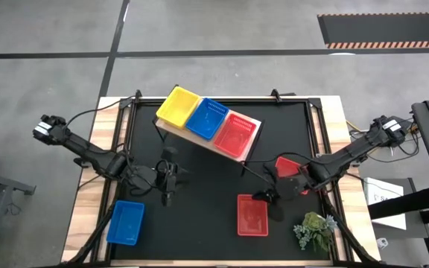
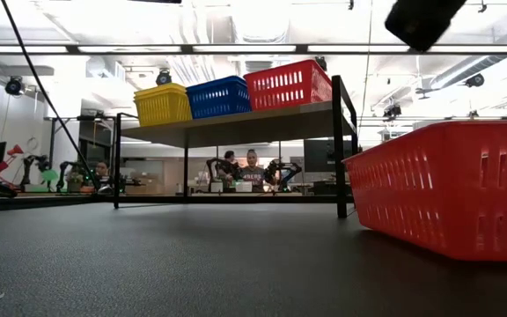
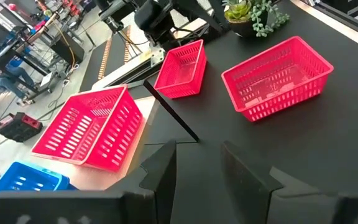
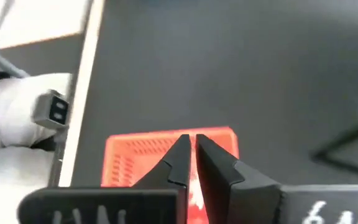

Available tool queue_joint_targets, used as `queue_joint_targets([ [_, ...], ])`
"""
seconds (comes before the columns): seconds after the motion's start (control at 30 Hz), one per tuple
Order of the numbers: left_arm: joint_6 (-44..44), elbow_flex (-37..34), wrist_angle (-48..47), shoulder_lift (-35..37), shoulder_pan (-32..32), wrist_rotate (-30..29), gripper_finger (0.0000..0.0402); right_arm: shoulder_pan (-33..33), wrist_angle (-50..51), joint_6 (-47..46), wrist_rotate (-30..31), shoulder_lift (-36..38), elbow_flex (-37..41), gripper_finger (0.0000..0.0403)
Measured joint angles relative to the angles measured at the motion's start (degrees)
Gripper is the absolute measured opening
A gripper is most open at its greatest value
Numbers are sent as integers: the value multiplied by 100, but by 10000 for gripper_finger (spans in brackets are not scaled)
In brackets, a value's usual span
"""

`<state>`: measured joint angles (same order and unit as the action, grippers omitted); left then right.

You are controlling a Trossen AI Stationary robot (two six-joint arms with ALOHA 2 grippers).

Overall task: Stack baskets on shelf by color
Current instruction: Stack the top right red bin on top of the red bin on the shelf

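Observation:
The wooden shelf (image 1: pixel 250 143) stands at the table's far middle and carries a yellow basket (image 1: pixel 178 106), a blue basket (image 1: pixel 207 117) and a red basket (image 1: pixel 234 133) side by side. Another red basket (image 1: pixel 252 214) rests on the table near the front edge. A third red basket (image 1: pixel 285 164) lies partly under my right arm. A blue basket (image 1: pixel 125 222) sits at the near left. My right gripper (image 4: pixel 191 146) hangs above the near red basket (image 4: pixel 142 158), fingers shut but for a thin gap, well clear of it in the low view (image 2: pixel 422 19). My left gripper (image 3: pixel 197 165) is open and empty over the table's left middle (image 1: pixel 167 179).
A small potted plant (image 1: pixel 315 231) stands at the near right corner, close to the near red basket. Bare black tabletop (image 1: pixel 199 201) lies between the two grippers. The shelf's thin black legs (image 2: pixel 337 150) stand on the table. People sit in the room behind.

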<state>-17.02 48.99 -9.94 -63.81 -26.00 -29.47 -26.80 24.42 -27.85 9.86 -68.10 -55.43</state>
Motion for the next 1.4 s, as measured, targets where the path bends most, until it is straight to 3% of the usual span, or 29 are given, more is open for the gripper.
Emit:
queue_joint_targets([
  [0.17,-31,0,-1,0,0,0,109,8,1075,-744,189,0,-45,57],
  [0.27,-138,4,3,0,0,-2,109,50,1859,-1932,582,0,-45,86],
  [0.37,-153,4,6,0,0,-4,109,169,2685,-3008,496,0,-40,109],
  [0.47,-151,4,5,0,0,-7,109,129,3121,-2702,-50,0,-35,127],
  [0.6,-157,4,5,0,0,-9,109,28,3187,-1760,-69,0,3,140],
  [0.7,-157,4,5,0,0,-11,109,15,3192,-1822,201,-24,61,142],
  [0.83,-158,4,8,0,0,-13,109,226,3247,-3574,1010,-31,125,134],
  [0.97,-151,4,38,0,2,-13,109,473,3227,-5223,973,-49,215,121],
  [1.07,-157,4,30,0,2,-15,109,519,3231,-5728,1246,-150,222,114],
  [1.4,-286,-4,-6,0,2,-17,109,678,3345,-6240,1255,-721,224,98],
])
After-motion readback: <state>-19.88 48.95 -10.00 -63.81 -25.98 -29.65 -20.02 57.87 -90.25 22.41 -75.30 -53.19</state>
